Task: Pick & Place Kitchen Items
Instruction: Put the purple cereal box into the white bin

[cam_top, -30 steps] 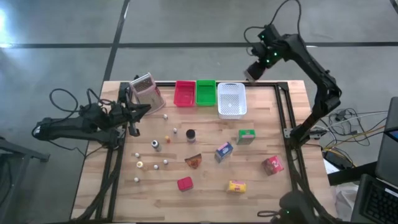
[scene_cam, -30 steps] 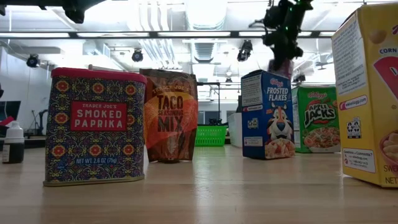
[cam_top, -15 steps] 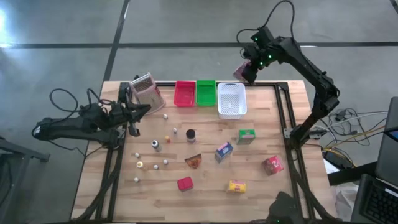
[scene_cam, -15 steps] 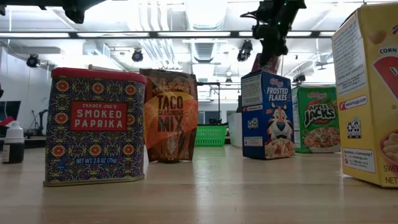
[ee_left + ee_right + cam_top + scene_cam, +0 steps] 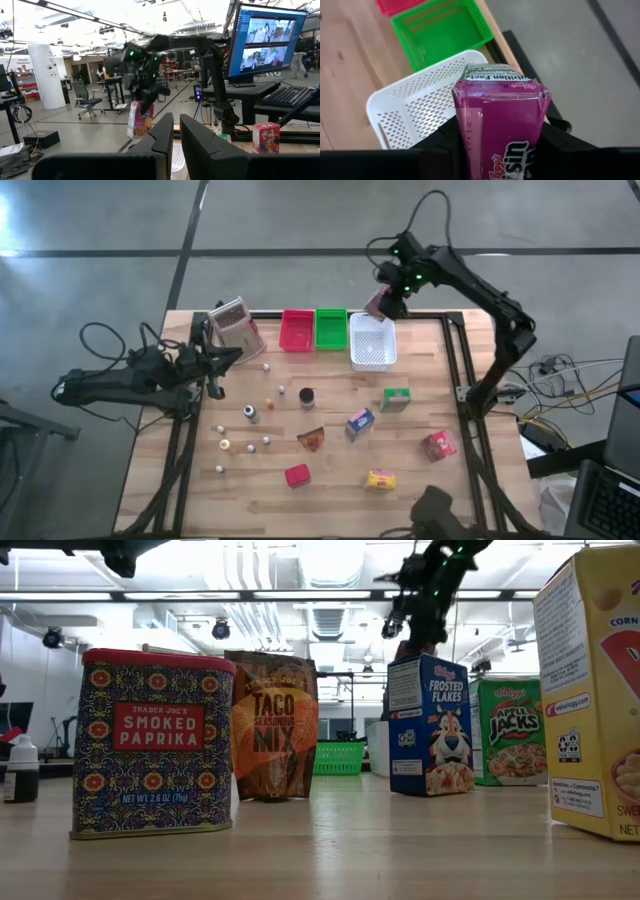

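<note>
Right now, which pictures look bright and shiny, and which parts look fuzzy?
Low view: the ceiling lights glare white, and the right gripper up against them looks dark and smeary. Left wrist view: the left gripper's fingers loom big and soft up close, and the ceiling washes out. Right wrist view: the purple box sits in the lower middle, its plastic wrap shining. High view: even light, small soft shadows.
</note>
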Motion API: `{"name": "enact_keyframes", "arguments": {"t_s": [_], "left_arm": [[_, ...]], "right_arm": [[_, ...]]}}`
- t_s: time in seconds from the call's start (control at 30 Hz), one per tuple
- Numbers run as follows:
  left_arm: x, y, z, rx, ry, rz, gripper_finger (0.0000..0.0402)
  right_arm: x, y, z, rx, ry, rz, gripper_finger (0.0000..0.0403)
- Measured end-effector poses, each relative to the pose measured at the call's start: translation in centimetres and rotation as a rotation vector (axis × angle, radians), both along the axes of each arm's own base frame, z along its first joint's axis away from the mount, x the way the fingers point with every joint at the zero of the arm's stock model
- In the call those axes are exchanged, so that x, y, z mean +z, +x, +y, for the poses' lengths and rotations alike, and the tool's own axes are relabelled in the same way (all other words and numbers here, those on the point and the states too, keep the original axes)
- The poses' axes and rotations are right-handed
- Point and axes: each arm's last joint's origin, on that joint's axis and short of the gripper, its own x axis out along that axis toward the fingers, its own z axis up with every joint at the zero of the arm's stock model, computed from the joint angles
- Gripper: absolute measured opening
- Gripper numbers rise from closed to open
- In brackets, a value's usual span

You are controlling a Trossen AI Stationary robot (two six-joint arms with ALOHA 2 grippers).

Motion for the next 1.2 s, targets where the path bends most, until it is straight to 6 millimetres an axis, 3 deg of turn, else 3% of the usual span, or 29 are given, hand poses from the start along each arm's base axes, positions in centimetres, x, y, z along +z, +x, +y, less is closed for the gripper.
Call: {"name": "enact_keyframes", "arguments": {"t_s": [0.3,0.6,0.8,1.2], "left_arm": [[-0.1,0.0,0.0,-0.001,-0.006,0.006,0.0039],[-0.2,0.0,0.0,0.000,-0.003,0.022,0.0039],[-0.4,0.1,0.0,-0.001,-0.004,0.039,0.0039],[-0.4,0.1,0.0,0.000,-0.001,0.041,0.0039]], "right_arm": [[-2.4,2.0,-1.8,0.050,0.061,0.089,0.0161],[-3.1,3.8,-2.6,0.136,0.091,0.167,0.0140],[-3.2,4.3,-3.0,0.166,0.095,0.185,0.0134],[-4.6,4.2,-3.1,0.208,0.091,0.274,0.0167]]}}
